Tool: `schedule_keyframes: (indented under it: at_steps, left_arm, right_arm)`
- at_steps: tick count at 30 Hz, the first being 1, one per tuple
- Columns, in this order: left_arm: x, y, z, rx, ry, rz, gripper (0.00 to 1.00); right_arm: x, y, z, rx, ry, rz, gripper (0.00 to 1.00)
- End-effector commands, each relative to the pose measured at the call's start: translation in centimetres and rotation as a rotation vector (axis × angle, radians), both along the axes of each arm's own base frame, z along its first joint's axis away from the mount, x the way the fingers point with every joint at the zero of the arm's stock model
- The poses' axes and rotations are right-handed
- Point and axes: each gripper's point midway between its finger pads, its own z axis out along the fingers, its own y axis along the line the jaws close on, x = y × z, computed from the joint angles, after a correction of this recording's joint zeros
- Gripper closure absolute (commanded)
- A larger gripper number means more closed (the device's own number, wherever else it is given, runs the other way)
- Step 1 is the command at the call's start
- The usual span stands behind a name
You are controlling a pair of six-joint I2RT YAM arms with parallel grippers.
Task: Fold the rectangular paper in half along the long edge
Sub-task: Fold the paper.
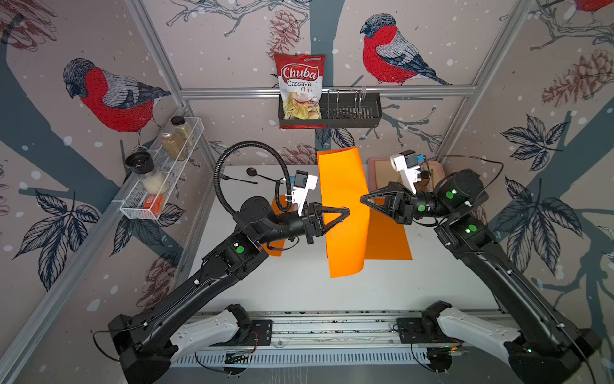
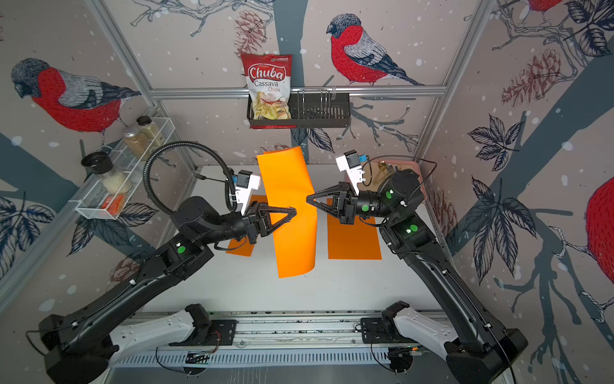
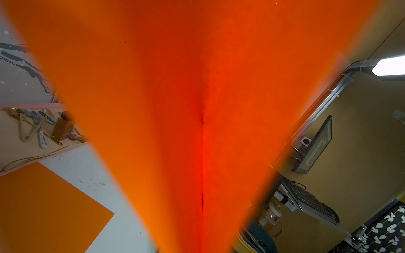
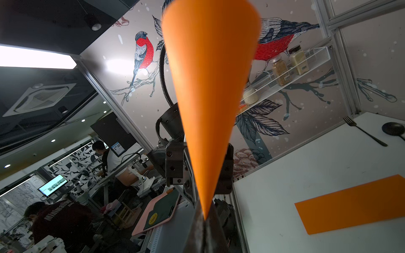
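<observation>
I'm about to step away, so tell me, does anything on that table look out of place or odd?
Yes: the orange paper is off the table, bowed in mid-air, pinched between the left gripper and right gripper, jaws shut. Likely mid-fold. The right sheet and left sheet lie flat on it.

Smooth matt orange paper, scuffed white tabletop, wire-mesh metal rack

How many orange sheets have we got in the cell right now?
3. One orange sheet hangs pinched between the left gripper and right gripper; a second sheet lies flat on the table beneath the right arm; a third sheet lies flat, partly hidden under the left arm. Others may be hidden.
</observation>
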Motion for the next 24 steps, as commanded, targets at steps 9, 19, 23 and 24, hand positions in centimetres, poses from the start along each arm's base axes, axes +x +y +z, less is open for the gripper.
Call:
schedule_keyframes:
  at_steps: [9,19,23,24]
  left_arm:
    - [-1.1,-0.1,1.0,-0.030,-0.038,-0.047,1.00]
    - [-1.1,-0.5,0.6,-0.019,-0.034,-0.054,1.00]
    - [-1.2,-0.8,0.2,-0.008,-0.031,-0.059,1.00]
    - [-1.2,-0.9,0.2,-0.006,-0.031,-0.060,1.00]
  right_arm:
    - [0.2,-0.6,2.3,0.076,-0.050,-0.025,0.98]
    - [0.6,-1.1,3.1,0.099,-0.057,-0.039,0.92]
    - [0.6,-1.3,3.5,0.112,-0.066,-0.040,1.00]
    - [0.5,-1.3,3.6,0.115,-0.071,-0.039,1.00]
